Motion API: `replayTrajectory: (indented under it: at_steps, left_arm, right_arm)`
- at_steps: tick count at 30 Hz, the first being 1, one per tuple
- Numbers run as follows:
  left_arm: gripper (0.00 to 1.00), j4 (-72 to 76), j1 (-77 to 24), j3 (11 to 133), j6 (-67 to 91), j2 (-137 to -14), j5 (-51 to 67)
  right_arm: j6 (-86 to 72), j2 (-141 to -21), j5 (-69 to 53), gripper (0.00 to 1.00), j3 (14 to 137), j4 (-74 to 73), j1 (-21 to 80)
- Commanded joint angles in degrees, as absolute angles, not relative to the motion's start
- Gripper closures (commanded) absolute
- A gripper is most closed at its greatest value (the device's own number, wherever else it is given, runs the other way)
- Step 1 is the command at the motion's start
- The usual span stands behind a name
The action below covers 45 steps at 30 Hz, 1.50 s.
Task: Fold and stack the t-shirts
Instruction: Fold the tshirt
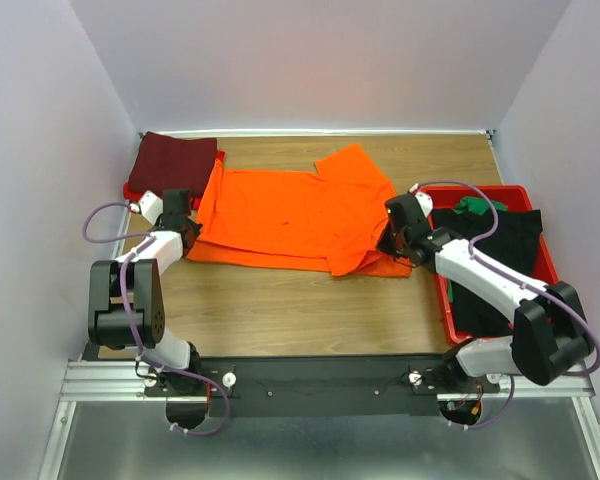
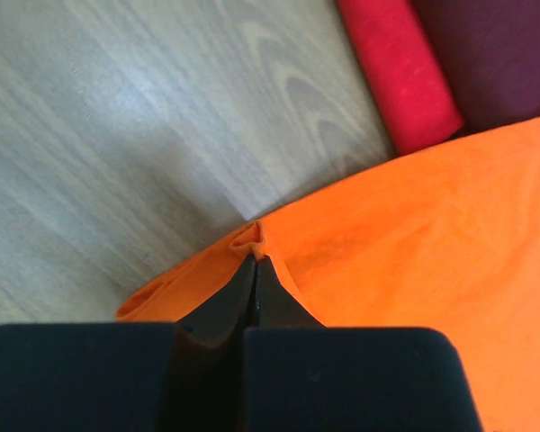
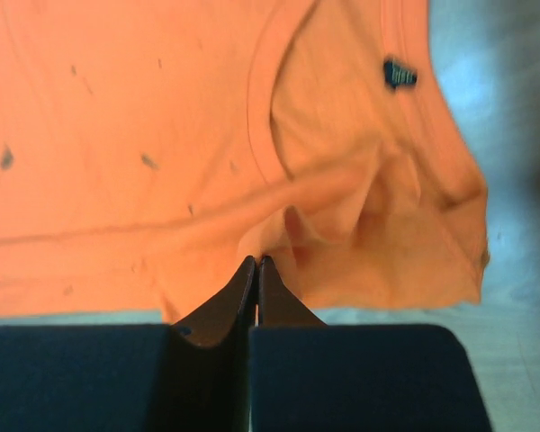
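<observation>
The bright orange t-shirt (image 1: 290,212) lies spread across the middle of the wooden table, partly folded. My left gripper (image 1: 187,232) is at its left edge, shut on a pinched fold of the orange cloth (image 2: 256,238). At the shirt's right end, by the collar, my right gripper (image 1: 388,240) is shut on a raised pucker of the orange t-shirt (image 3: 279,234). A folded dark maroon t-shirt (image 1: 176,157) sits at the back left on a folded red one (image 2: 400,76). Black (image 1: 500,250) and green (image 1: 471,206) t-shirts lie in the tray on the right.
The rigid red plastic tray (image 1: 547,252) stands at the right edge of the table. Bare wood (image 1: 300,310) lies between the orange shirt and the arm bases. Pale grey-white walls close in the left, back and right sides.
</observation>
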<state>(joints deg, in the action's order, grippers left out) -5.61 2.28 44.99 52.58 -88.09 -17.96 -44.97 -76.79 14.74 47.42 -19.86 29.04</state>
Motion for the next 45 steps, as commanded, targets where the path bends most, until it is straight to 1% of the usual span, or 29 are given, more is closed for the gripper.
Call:
replayTrajectory:
  at_steps: [1, 6, 11, 21, 37, 45]
  left_arm:
    - [1.0, -5.19, 2.64, 48.07, 52.65, -88.94, -17.49]
    - [1.0, -5.36, 2.64, 50.09, 52.56, -90.79, -16.35]
    - [1.0, -5.19, 2.64, 51.33, 52.47, -92.72, -15.65]
    - [1.0, -4.75, 2.55, 52.03, 52.39, -93.96, -14.68]
    - [1.0, -6.76, 2.64, 53.35, 52.12, -90.18, -14.76]
    - [1.0, -6.68, 2.55, 53.35, 51.94, -90.88, -14.24]
  right_arm:
    - [-42.45, -80.24, 13.89, 0.94, 52.29, -20.3, 26.11]
    - [-41.22, -83.67, 13.36, 0.94, 57.12, -20.3, 23.74]
    - [-40.96, -86.48, 12.13, 0.94, 59.06, -20.04, 20.4]
    - [-40.61, -89.3, 9.67, 0.95, 61.43, -18.72, 17.49]
    - [-39.99, -88.68, 8.7, 0.95, 59.94, -18.19, 14.68]
    - [-39.81, -88.51, 7.82, 0.95, 59.68, -17.75, 13.36]
